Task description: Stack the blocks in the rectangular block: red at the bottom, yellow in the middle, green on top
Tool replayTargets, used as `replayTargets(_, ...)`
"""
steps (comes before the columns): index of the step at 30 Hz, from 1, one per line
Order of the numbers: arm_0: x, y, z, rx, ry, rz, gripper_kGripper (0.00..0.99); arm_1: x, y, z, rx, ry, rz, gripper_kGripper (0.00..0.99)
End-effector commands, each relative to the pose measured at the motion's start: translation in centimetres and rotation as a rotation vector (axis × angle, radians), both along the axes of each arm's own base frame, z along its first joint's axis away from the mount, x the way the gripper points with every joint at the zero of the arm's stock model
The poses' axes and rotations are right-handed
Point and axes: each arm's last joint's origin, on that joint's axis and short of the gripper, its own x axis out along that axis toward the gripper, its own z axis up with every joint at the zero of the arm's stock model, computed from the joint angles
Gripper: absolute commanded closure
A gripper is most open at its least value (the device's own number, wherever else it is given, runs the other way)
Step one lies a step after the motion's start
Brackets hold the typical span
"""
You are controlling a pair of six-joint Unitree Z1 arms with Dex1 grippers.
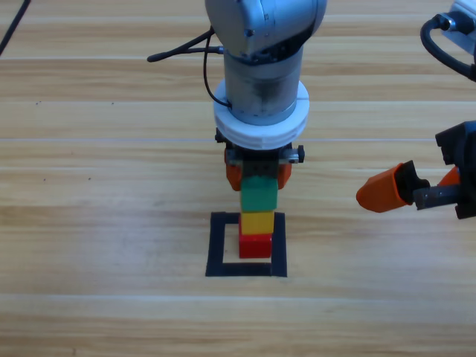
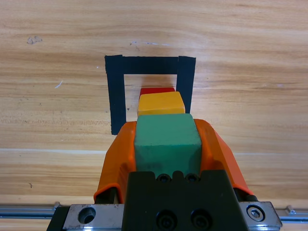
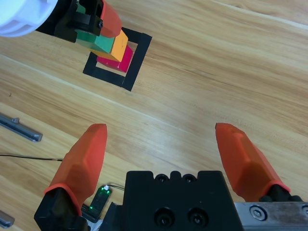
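The red cube (image 1: 255, 245) sits inside the black tape rectangle (image 1: 246, 269), toward its front right corner. Directly on it is the yellow cube (image 1: 258, 222), and the green cube (image 1: 259, 195) rests on the yellow one. My left gripper (image 1: 258, 181) comes down from above and is shut on the green cube (image 2: 167, 142), one orange jaw on each side. In the left wrist view the yellow cube (image 2: 160, 103) and a strip of the red cube (image 2: 157, 90) show beyond it, within the rectangle (image 2: 114, 91). My right gripper (image 3: 161, 127) hangs open and holds nothing at the right edge (image 1: 413, 186).
A black cable (image 1: 178, 52) trails over the table behind the left arm. A grey metal rail (image 3: 19, 127) lies along the table's edge in the right wrist view. Bare wood surrounds the rectangle on all sides.
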Motion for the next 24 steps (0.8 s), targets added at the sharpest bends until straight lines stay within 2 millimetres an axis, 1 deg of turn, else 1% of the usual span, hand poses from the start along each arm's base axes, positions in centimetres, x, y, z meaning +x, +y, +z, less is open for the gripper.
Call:
replayTargets(1,-0.33,-1.53,-3.65,0.073,0.040,-0.026,0.975,1.07,0.16,-1.72,-0.033,0.024,-0.031,0.000)
replayTargets(14,-0.20,-1.71,-4.00,0.076,0.042,-0.031,0.973,1.09,0.20,-1.67,-0.031,0.022,-0.031,0.000)
replayTargets(16,-0.16,-1.74,-4.01,0.076,0.040,-0.033,0.933,1.09,0.18,-1.68,-0.032,0.023,-0.031,0.000)
replayTargets(17,-0.15,-1.76,-3.97,0.075,0.039,-0.033,0.893,1.09,0.18,-1.68,-0.032,0.023,-0.031,0.000)
replayTargets(18,-0.13,-1.79,-3.87,0.072,0.036,-0.035,0.830,1.09,0.18,-1.68,-0.032,0.023,-0.031,0.000)
replayTargets(19,-0.11,-1.81,-3.80,0.069,0.034,-0.036,0.748,1.08,0.19,-1.68,-0.031,0.024,-0.030,0.000)
replayTargets(21,-0.07,-1.86,-3.66,0.065,0.030,-0.036,0.547,1.08,0.19,-1.68,-0.031,0.024,-0.030,0.000)
replayTargets(23,-0.07,-1.85,-3.55,0.064,0.026,-0.036,0.284,1.08,0.19,-1.68,-0.031,0.024,-0.030,0.000)
replayTargets(24,-0.08,-1.81,-3.47,0.065,0.025,-0.036,0.191,1.08,0.19,-1.68,-0.031,0.024,-0.030,0.000)
